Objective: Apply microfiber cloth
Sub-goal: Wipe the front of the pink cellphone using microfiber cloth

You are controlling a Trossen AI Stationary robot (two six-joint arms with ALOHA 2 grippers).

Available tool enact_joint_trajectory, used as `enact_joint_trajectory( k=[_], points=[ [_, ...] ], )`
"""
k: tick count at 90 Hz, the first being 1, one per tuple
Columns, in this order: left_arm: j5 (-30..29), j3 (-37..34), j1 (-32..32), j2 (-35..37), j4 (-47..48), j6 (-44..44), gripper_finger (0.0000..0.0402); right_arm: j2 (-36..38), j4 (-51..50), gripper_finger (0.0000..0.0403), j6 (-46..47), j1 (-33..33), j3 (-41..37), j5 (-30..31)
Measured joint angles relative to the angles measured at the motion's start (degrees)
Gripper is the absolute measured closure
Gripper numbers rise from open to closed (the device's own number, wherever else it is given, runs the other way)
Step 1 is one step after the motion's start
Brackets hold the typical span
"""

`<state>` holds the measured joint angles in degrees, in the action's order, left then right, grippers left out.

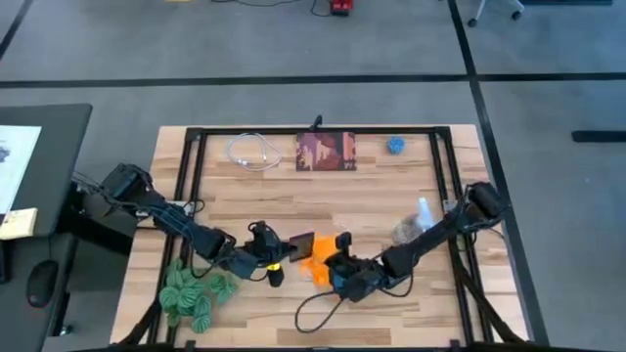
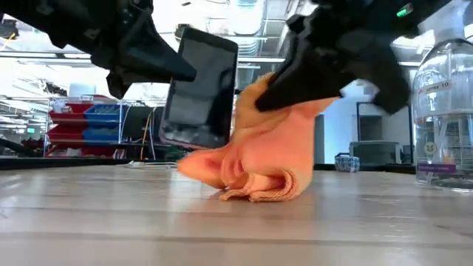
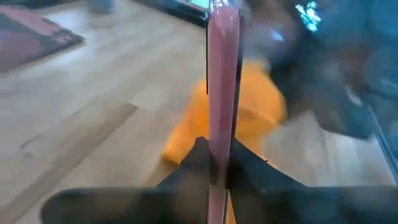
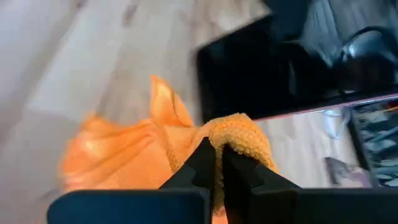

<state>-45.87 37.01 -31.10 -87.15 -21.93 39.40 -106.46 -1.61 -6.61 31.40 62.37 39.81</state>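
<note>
While the right gripper is clenched on a bunched fold of the orange microfiber cloth, most of the fabric trails down onto the wooden table, near its front edge. Just beside it, the left gripper is clamped on the side edge of a black phone, holding it upright with its screen toward the cloth. Cloth and screen are close; contact cannot be confirmed. Judged stage: both items picked up and presented, wiping barely begun or not yet begun. A spray bottle stands well apart.
</note>
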Motion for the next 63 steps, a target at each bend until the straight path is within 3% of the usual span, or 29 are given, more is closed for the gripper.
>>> enact_joint_trajectory(
  k=[16, 36, 63],
  points=[
    [-0.5, 0.0, 1.5, 0.0, -4.8, 3.3, 0.0395, -1.0, 9.6, 0.0403, -3.8, 0.1, 0.2, -5.2],
    [5.1, 0.0, 1.8, 0.0, -11.7, -0.9, 0.0395, -1.6, 20.0, 0.0403, -13.3, -3.9, 0.1, -2.6],
    [5.2, -0.2, 1.8, -0.1, -13.0, -2.5, 0.0395, -1.7, 26.0, 0.0403, -18.2, -7.2, 0.1, -2.1]
  ],
)
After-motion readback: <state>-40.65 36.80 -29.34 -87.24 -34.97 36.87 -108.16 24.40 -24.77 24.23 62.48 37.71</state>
